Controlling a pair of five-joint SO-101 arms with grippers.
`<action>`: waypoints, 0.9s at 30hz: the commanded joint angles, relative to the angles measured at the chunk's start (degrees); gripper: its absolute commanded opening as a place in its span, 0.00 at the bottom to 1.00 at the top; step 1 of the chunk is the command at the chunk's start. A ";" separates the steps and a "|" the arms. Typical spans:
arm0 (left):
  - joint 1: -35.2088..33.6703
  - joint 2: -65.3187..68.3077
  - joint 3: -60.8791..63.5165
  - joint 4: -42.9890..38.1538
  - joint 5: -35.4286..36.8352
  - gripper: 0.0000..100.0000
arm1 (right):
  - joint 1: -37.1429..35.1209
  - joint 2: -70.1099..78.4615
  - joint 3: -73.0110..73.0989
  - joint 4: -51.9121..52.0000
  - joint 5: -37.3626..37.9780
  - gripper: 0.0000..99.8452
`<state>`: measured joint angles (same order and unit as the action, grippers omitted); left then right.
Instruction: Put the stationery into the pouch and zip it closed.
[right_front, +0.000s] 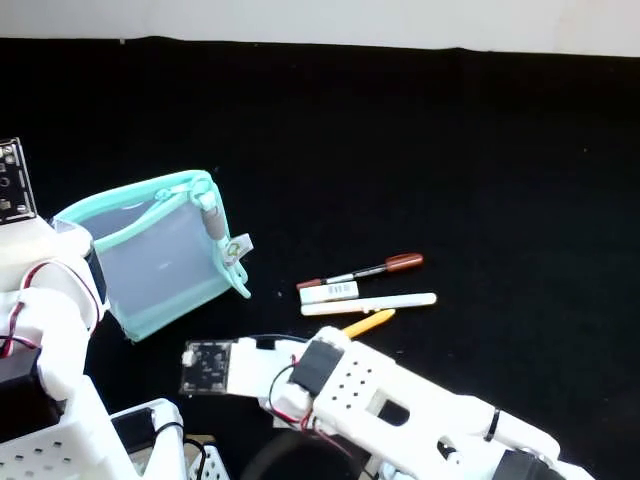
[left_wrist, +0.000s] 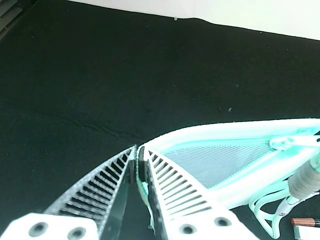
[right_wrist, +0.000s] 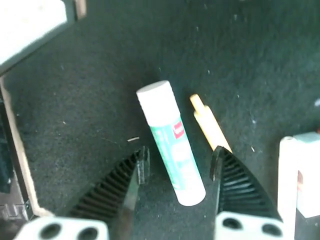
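From above, the mint pouch (right_front: 160, 260) hangs tilted over the black table (right_front: 450, 150), its left corner up by the left arm. A brown-capped pen (right_front: 365, 270), a white pen (right_front: 370, 302) and a yellow pencil (right_front: 368, 323) lie close together to its right.

At the left wrist, the left gripper (left_wrist: 138, 150) has its jaws pinched tight on the pouch's edge.

At the right wrist, the right gripper (right_wrist: 180, 155) gapes wide with nothing in its grip, a glue stick (right_wrist: 170, 135) lying between its jaws, the pencil just beside.
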<state>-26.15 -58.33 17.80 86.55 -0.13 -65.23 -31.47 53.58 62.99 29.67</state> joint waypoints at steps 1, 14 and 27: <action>-0.66 -0.31 -0.75 0.53 -0.53 0.01 | -2.15 -1.10 -0.04 -1.63 0.79 0.21; -0.66 -0.31 -0.84 1.32 -0.53 0.01 | -2.24 -1.01 5.05 -6.46 4.31 0.21; -0.66 -0.31 -0.84 1.32 -0.53 0.01 | -2.33 3.21 6.20 -8.57 8.26 0.21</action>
<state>-26.15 -58.77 17.80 87.60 -0.31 -67.16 -30.33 59.82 55.34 35.56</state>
